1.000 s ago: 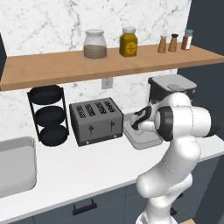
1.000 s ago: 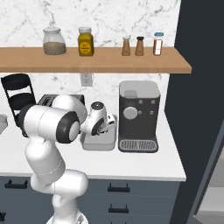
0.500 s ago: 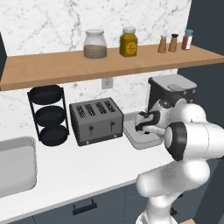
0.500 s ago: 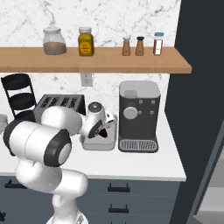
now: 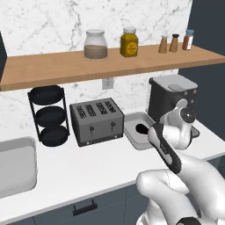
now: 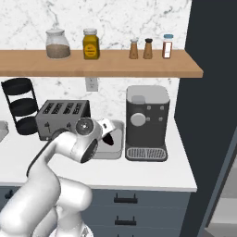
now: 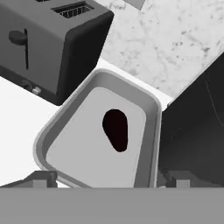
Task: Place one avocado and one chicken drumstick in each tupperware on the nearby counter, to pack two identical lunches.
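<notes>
We're seeing one avocado [image 7: 116, 130] lying alone mid-floor in the tupperware [image 7: 63, 116], which is sitting at the counter's [image 5: 83, 162] back edge between toaster [image 5: 96, 120] and coffee machine [image 6: 146, 121]. Gripper [image 7: 111, 180] is hanging just above the tupperware, jaws spread wide, grasping nothing.

No legible text, label, brand, number or sign can be made out on any object; the jars and shakers on the shelf carry no readable markings.
</notes>
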Controlling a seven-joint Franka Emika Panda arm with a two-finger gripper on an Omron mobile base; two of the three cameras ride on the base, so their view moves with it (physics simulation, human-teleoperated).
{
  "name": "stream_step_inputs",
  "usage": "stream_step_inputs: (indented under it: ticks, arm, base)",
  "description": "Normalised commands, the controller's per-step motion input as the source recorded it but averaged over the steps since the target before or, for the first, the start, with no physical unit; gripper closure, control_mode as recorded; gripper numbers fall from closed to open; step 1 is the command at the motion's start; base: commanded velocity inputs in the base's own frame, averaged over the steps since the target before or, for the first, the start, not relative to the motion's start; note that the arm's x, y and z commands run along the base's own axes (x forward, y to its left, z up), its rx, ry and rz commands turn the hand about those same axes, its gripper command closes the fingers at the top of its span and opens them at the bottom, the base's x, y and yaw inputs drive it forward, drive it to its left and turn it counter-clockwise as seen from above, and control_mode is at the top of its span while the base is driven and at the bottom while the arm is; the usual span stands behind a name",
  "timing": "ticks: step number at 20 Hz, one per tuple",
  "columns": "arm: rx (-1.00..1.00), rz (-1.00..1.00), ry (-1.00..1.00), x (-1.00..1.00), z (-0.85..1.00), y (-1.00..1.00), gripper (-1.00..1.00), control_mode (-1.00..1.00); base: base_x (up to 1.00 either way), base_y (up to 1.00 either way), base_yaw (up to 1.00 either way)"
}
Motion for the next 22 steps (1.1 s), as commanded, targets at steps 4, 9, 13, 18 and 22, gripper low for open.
stream_step_inputs:
  ticks: [4,9,13,18,22]
  arm:
    - [0.00,-0.03,-0.10,-0.79,0.99,0.23,-1.00,-1.00]
    - [0.07,-0.24,0.00,-0.45,0.57,0.36,-1.00,-1.00]
    - [0.31,-0.40,0.04,-0.11,0.44,0.15,-1.00,-1.00]
    - [0.30,-0.16,0.01,-0.34,0.01,-0.03,-1.00,-1.00]
    - [0.00,0.00,0.00,-0.74,-0.32,0.01,-1.00,-1.00]
  base:
    - [0.00,0.00,0.00]
    - [0.00,0.00,0.00]
    - [0.00,0.00,0.00]
    - [0.00,0.00,0.00]
    - [0.00,0.00,0.00]
